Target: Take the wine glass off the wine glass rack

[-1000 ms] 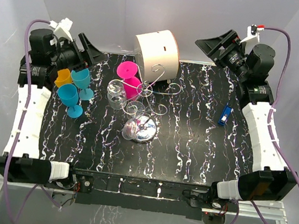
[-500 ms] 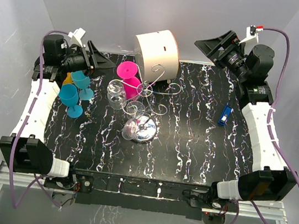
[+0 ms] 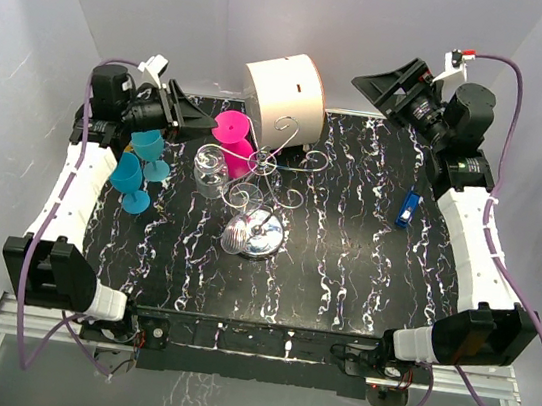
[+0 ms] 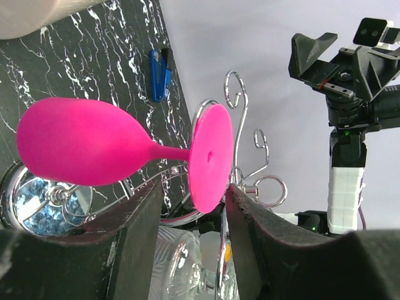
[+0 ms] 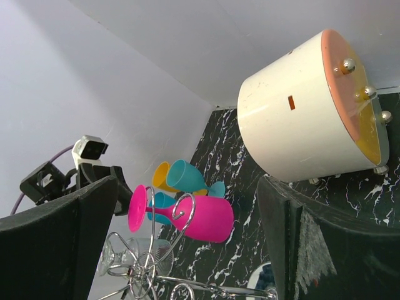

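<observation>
Item: pink wine glass (image 4: 81, 150), hung sideways on the wine glass rack (image 3: 266, 235) at the table's far left-centre, bowl pointing away from the stem, round foot caught behind a wire scroll. Tool: left gripper (image 3: 199, 123), jaws apart, level with the foot, whose lower edge sits in the gap between the fingers (image 4: 134, 225); nothing gripped. Right gripper (image 3: 371, 79), jaws wide apart, raised at the far right, well apart from the rack, facing the white drum (image 3: 281, 93). Step in hand, as judged: closing in for a grasp. Recommended handling: advance so the pads take the thin stem beside the foot, close gently, then draw the glass along the scroll's open end rather than straight up, so the rack does not tip. Also present: clear glass (image 3: 211, 172) just below the pink one; teal cups (image 3: 134, 169); blue clip (image 3: 406, 209). Not determinable: whether either finger touches the foot; how the foot seats in the wire; how the clear glass hangs, since the fingers cut it off.
</observation>
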### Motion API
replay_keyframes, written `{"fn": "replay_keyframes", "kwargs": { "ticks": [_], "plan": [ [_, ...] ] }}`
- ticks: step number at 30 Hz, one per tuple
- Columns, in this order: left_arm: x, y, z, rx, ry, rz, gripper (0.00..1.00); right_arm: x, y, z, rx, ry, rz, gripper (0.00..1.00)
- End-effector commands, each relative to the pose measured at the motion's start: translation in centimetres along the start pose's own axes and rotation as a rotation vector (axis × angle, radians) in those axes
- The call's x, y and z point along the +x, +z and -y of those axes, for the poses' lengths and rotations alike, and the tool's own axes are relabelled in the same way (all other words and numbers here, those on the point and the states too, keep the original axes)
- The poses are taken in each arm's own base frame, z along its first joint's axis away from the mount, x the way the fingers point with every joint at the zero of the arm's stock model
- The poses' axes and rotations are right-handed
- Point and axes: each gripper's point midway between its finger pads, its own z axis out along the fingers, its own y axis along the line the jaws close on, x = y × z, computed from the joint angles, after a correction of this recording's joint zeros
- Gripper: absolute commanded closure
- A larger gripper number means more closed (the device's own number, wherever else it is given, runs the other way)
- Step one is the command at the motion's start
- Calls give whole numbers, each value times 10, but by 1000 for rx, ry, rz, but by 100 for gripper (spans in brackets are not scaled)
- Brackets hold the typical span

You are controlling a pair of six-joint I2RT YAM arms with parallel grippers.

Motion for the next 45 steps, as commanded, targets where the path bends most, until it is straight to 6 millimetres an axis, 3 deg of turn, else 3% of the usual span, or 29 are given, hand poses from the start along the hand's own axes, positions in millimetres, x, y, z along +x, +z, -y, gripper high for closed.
{"fn": "replay_keyframes", "kwargs": {
  "ticks": [1, 25, 29, 30, 37, 45],
  "plan": [
    [3, 5, 4, 25, -7, -30, 59, -16, -11, -27, -69, -54, 65, 7],
    [5, 1, 27, 43, 10, -23, 100, -14, -13, -24, -57, -47, 75, 7],
    [2, 2, 32, 54, -8, -15, 100, -15, -14, -24, -55, -48, 78, 8],
    [3, -4, 42, 70, 7, -3, 100, -15, -15, -25, -56, -49, 80, 8],
    [-6, -7, 63, 129, -15, 30, 100, -15, -16, -25, -52, -48, 84, 8],
    [-14, -5, 64, 109, -50, 62, 100, -15, -19, -27, -51, -55, 89, 8]
  ]
}}
